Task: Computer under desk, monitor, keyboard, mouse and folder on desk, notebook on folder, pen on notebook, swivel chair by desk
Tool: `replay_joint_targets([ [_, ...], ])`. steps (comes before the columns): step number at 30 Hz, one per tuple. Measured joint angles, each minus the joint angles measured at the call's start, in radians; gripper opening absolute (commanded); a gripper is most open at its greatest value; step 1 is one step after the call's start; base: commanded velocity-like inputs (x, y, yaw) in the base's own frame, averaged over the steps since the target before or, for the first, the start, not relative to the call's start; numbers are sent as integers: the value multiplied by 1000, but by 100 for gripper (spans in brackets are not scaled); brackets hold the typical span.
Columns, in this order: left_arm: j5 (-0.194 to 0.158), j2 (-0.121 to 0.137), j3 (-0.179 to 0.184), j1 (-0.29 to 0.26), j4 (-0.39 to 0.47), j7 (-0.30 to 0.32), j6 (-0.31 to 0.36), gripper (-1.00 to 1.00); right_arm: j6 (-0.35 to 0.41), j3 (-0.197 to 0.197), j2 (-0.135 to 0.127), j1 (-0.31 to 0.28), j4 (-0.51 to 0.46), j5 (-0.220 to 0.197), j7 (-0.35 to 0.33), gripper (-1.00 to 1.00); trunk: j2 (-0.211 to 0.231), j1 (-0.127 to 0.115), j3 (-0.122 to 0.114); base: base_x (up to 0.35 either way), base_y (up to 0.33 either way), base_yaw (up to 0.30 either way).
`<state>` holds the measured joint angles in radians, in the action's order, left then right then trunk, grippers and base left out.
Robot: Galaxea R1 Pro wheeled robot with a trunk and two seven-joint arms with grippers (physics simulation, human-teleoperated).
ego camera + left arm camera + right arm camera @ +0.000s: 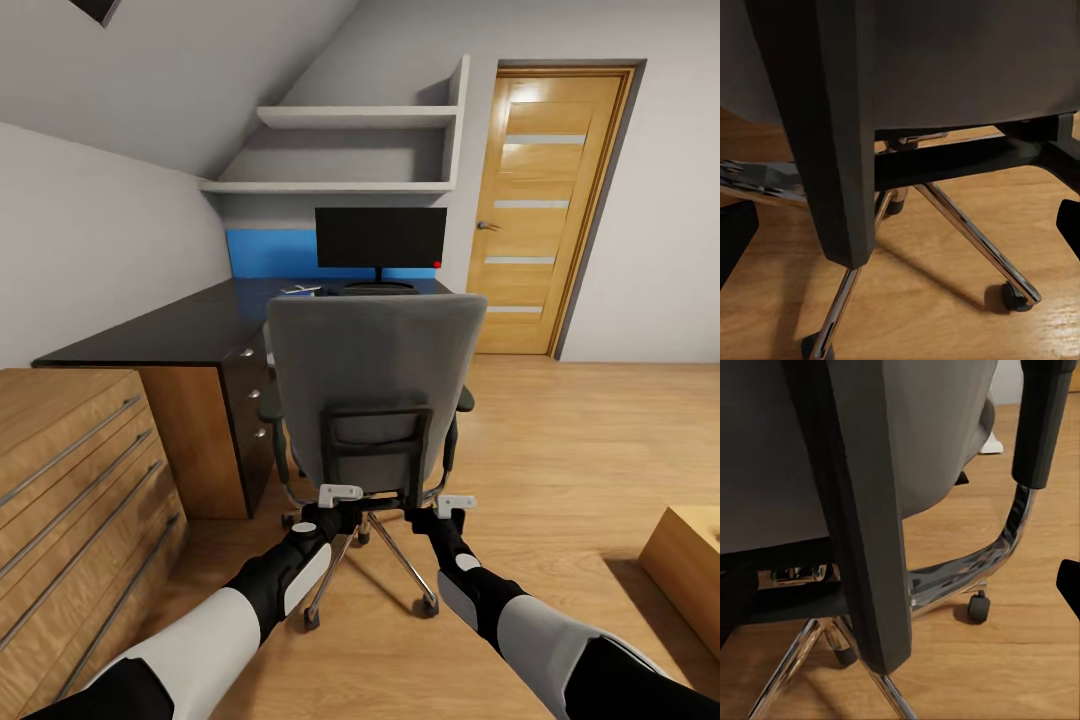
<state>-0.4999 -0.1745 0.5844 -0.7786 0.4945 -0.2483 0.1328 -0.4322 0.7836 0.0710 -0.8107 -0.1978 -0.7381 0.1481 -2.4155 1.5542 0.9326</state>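
The grey swivel chair [375, 380] stands with its back to me, close to the black desk [150, 335]. On the desk's far end stands the black monitor [380, 237]. My left gripper [338, 497] and right gripper [455, 505] are both open at the bottom of the chair's black back frame [380, 445]. In the left wrist view a frame strut [832, 135] stands between the spread fingers [1069, 236]. The right wrist view shows the other strut [866, 510] the same way. The backrest hides the seat's top. The folder, keyboard, mouse and computer are out of view.
A light oak cabinet [70, 480] stands close at my left, beside the desk's drawer unit [250, 400]. A wooden door [545, 210] is at the back right. A low wooden block [690, 570] lies at the right. A small pale item [300, 290] lies on the desk. The chrome chair legs [400, 565] spread between my arms.
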Motion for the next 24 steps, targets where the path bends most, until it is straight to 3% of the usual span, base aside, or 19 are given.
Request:
replay_joint_targets([
  [5,0,0,2,0,0,-1,1,100,0,0,0,0,0,1,-10,100,0,0,0,0,0,0],
  [17,2,0,2,0,0,-5,2,100,0,-1,0,0,0,2,-14,100,-84,46,38,0,0,0],
  [24,2,0,1,0,0,-6,2,100,0,-1,0,0,0,2,-13,100,-86,49,65,0,0,0],
])
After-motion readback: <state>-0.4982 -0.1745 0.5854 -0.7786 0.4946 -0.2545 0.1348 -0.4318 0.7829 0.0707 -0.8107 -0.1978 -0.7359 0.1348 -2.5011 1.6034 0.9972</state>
